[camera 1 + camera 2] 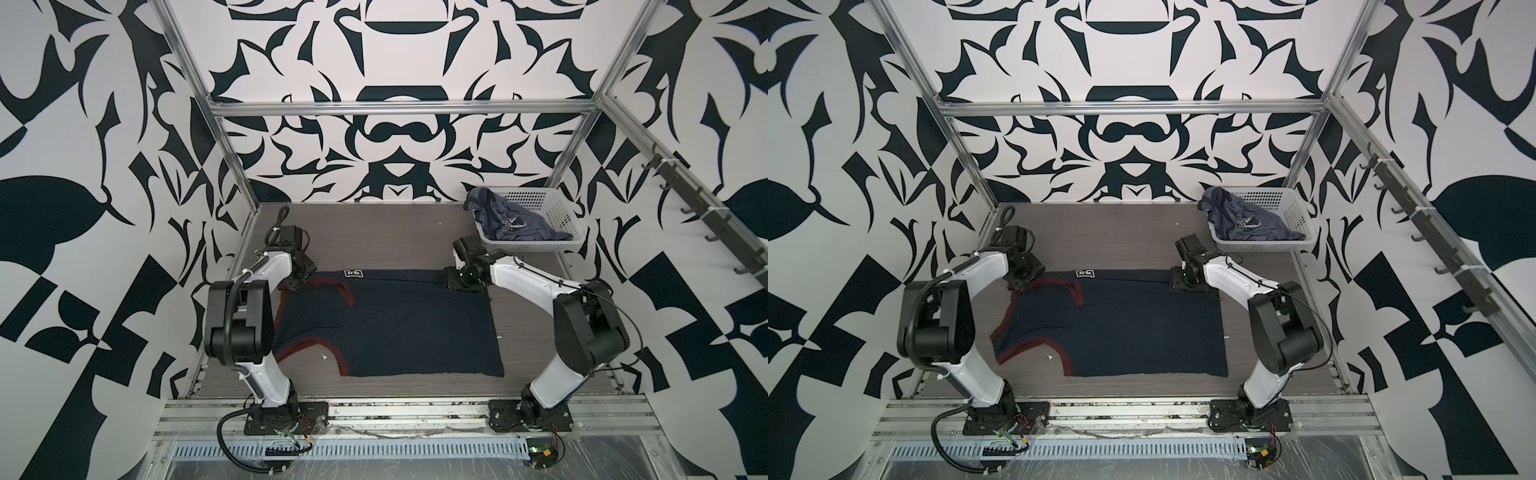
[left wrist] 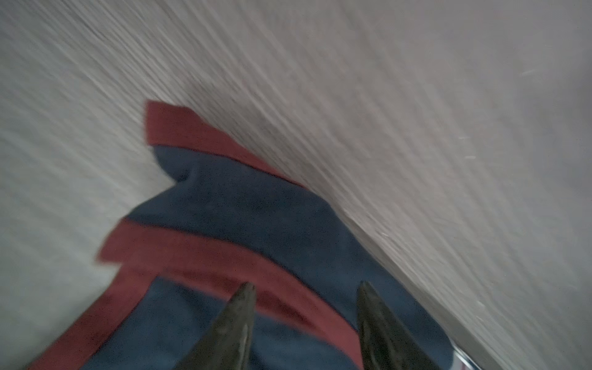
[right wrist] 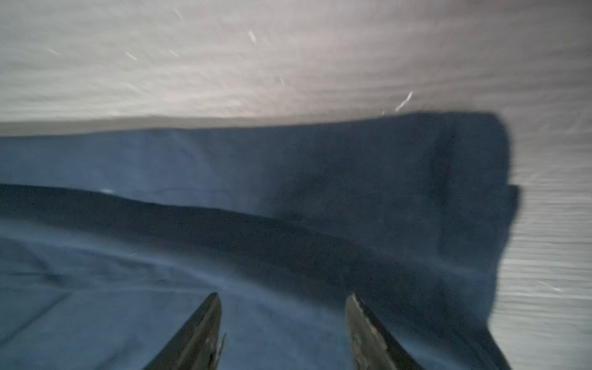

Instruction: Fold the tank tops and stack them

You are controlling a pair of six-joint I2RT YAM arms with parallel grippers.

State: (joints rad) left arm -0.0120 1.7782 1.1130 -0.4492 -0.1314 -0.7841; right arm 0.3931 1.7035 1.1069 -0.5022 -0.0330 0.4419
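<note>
Navy tank top [image 1: 386,324] flat on worktop [image 1: 374,232], middle. I see left fingers [image 2: 235,323], right fingers [image 3: 198,333] parted over its far corners, gripping nothing. Slate-blue tank top [image 1: 511,222] heaped in basket [image 1: 555,208], far right.

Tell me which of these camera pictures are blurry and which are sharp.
Left wrist view: streaky blur, the table grain smeared, the navy tank top soft-edged along its red trim. Right wrist view: equally smeared, cloth folds vague, only the tips of the right tool crisper. Both top views: sharp and evenly lit; the basket mesh reads clearly.
</note>
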